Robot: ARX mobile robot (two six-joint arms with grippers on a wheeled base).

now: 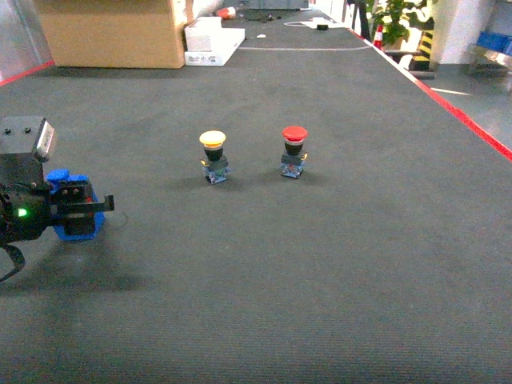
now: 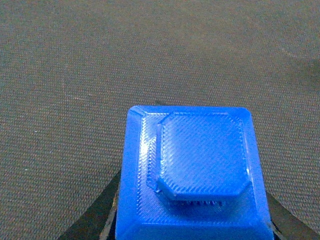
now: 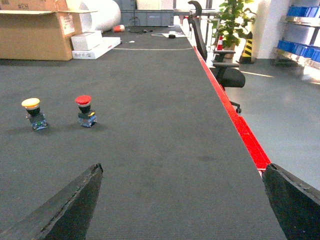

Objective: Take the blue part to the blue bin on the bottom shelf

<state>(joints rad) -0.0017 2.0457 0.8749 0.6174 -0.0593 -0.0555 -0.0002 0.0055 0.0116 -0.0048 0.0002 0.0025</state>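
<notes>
- Blue part (image 2: 192, 172): a 3D-printed block with a square base and a raised octagonal cap, layer lines visible. It sits at the far left of the dark mat (image 1: 320, 264) in the head view, between the jaws of the left gripper (image 1: 80, 210).
- Handling, as a judgement: rigid plastic, probably light, not fragile. The ribbed print surface should give decent friction. The flat sides of the base look the best hold; the cap is narrower and chamfered.
- Left jaws: dark fingers flank the base on both sides, seemingly closed on it, though contact is hard to confirm.
- Right gripper (image 3: 182, 200): jaws spread wide, nothing between them.
- Containers: blue bins on shelving visible at the far right. Cardboard box (image 1: 112, 32) at the far end, contents unseen.
- Also on the mat: yellow button (image 1: 214, 157) and red button (image 1: 294, 150), well apart from the part.
</notes>
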